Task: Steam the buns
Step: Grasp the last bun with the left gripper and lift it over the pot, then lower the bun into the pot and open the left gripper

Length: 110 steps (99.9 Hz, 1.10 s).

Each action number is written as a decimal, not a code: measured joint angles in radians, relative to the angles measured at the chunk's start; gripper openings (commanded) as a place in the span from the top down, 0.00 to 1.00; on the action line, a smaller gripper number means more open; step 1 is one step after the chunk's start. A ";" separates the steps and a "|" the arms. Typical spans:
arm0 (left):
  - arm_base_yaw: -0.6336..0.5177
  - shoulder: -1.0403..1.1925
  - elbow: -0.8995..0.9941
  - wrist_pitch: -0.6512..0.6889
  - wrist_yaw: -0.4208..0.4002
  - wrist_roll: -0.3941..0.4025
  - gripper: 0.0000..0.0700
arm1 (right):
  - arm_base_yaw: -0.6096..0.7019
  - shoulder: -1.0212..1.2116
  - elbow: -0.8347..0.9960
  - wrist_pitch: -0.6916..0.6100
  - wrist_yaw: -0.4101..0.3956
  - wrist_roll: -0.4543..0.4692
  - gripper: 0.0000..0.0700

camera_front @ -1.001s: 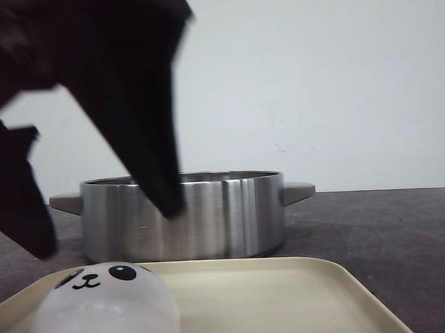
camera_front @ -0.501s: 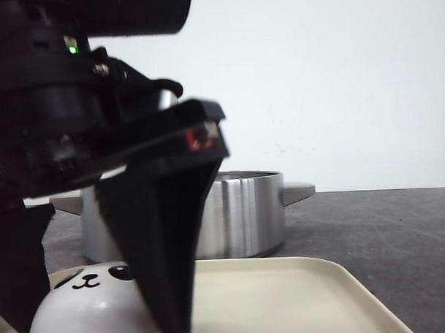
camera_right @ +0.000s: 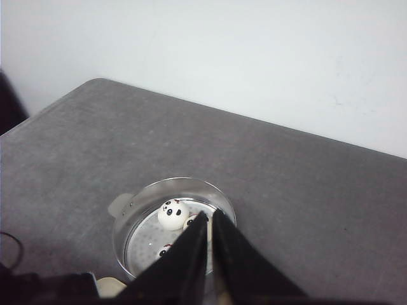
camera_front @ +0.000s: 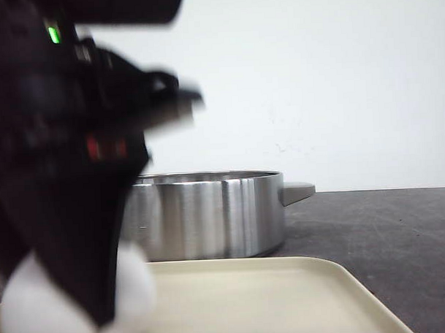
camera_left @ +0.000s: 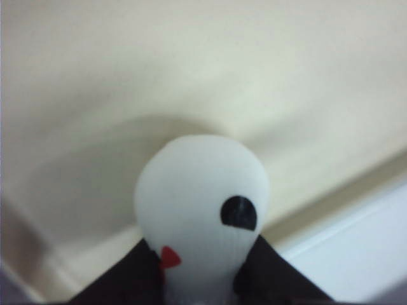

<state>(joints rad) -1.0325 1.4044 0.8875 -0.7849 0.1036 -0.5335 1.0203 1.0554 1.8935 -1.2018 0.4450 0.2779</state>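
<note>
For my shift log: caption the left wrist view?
Left gripper shut on a white panda bun above the cream tray.

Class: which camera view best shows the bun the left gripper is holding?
The left wrist view: the bun fills the middle, one black eye clear, squeezed between the left gripper's fingers. In the front view the gripper hides most of it. The right wrist view doesn't show it.

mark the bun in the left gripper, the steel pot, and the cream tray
white panda-face bun (camera_left: 200, 203), left wrist view, on its smooth dome.
round stainless steel pot (camera_front: 209, 214), front view, on its side wall.
cream plastic tray (camera_front: 271, 296), front view, on its bare floor.
</note>
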 measured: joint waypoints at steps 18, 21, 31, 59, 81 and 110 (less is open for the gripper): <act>-0.005 -0.174 0.171 -0.030 -0.005 0.045 0.99 | 0.000 0.000 0.000 -0.003 0.000 0.000 0.99; -0.001 -0.189 0.207 -0.037 -0.018 0.056 0.99 | 0.000 0.000 0.000 -0.003 0.000 0.000 0.99; 0.031 -0.190 0.331 -0.097 -0.075 0.111 0.99 | 0.000 0.002 0.000 -0.003 0.000 0.000 0.99; 0.234 -0.018 0.568 -0.186 -0.146 0.323 0.99 | 0.000 0.008 0.000 -0.003 0.000 0.000 0.99; 0.373 0.179 0.583 -0.186 -0.158 0.431 0.99 | 0.000 0.007 0.000 -0.019 0.000 0.000 0.99; 0.476 0.394 0.583 -0.130 -0.160 0.456 0.98 | 0.000 0.007 0.000 -0.031 0.001 0.000 0.99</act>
<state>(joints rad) -0.5568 1.7981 1.4704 -0.9150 -0.0563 -0.0772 1.0203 1.0626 1.8935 -1.2324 0.4458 0.2779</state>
